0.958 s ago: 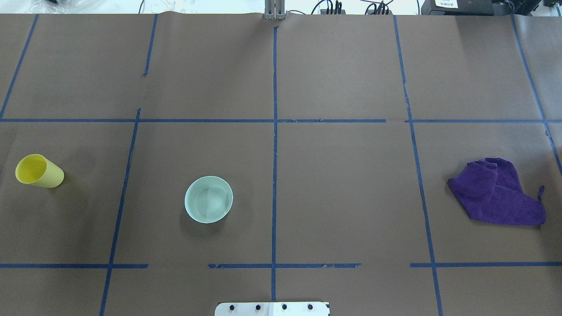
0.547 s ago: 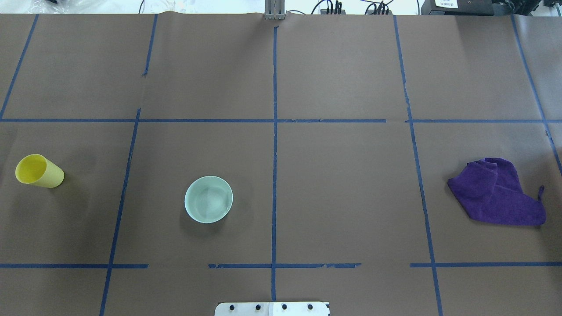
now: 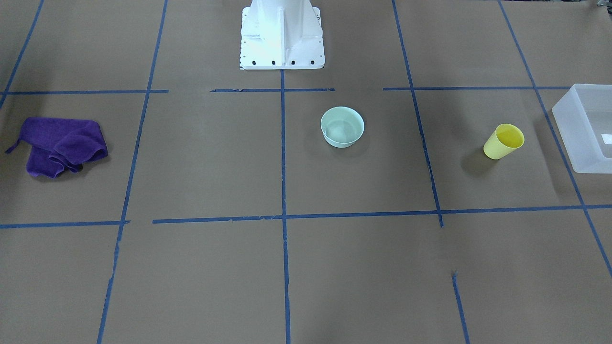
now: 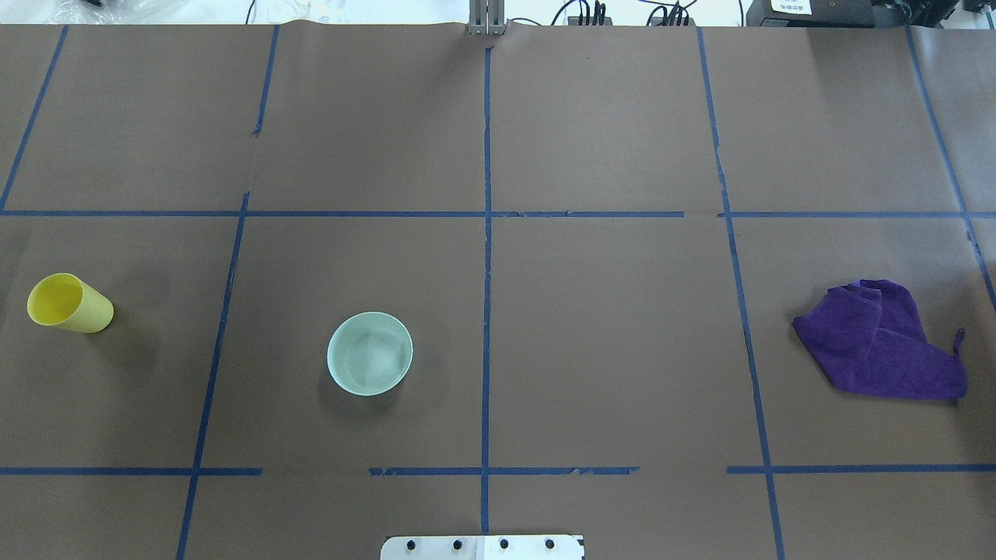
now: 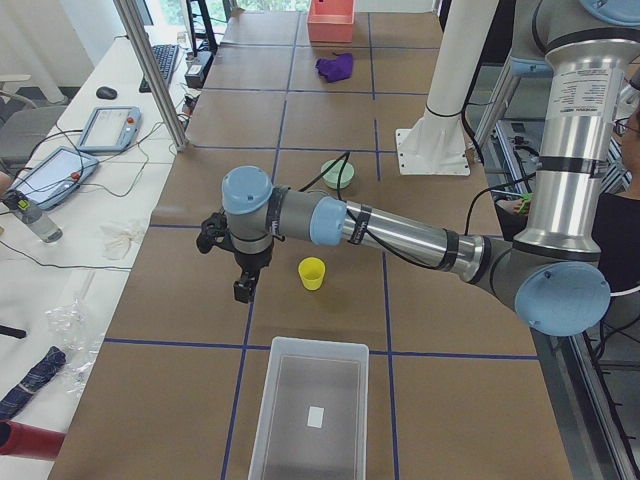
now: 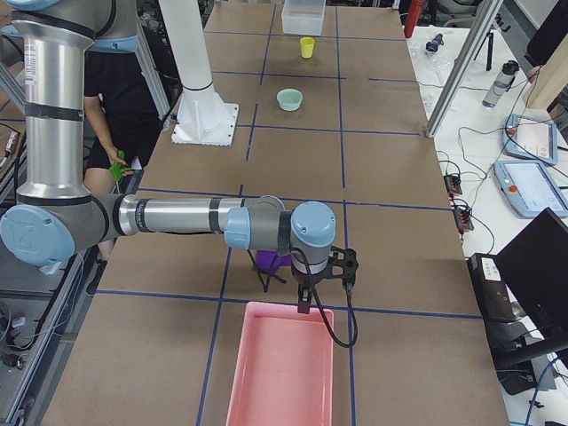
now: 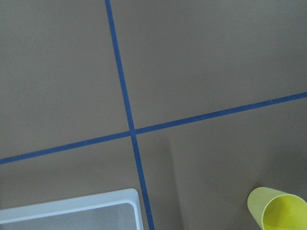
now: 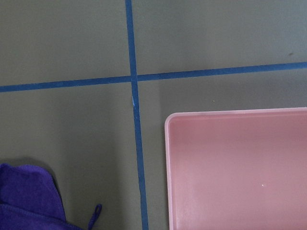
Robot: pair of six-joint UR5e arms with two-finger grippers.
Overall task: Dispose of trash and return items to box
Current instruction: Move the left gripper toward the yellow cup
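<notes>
Surveyed the table (image 4: pixel 607 327), papered brown and gridded in blue tape. Located the box (image 5: pixel 312 400) at the end on the left arm's side, upright, open-topped, with no item seen inside (only a small white label). Located a pink bin (image 6: pixel 280 373) at the opposite end; judged it the likely place for trash, without certainty.

Traced the left arm (image 5: pixel 390 230) stretched out high over the table toward the box end, and the right arm (image 6: pixel 177 216) stretched the same way toward the pink bin.

Compared the overhead view with its two earlier pictures: found no displacement of the purple cloth (image 4: pixel 879 342), the bowl (image 4: pixel 369 354) or the cup (image 4: pixel 68 303). Concluded that nothing had yet been grasped or put away, and that the whole task remained to be done.

Confirmed the bowl upright near the table's middle, well apart from the box. Confirmed the cup upright, mouth up, near the box but apart from it.

Placed the left gripper (image 5: pixel 243 285) above the paper just beside the cup, touching nothing. Placed the right gripper (image 6: pixel 304 302) above the paper between cloth and pink bin. Could not tell from these side views whether either pincer stood spread or closed. Judged the cup the probable first pick.
</notes>
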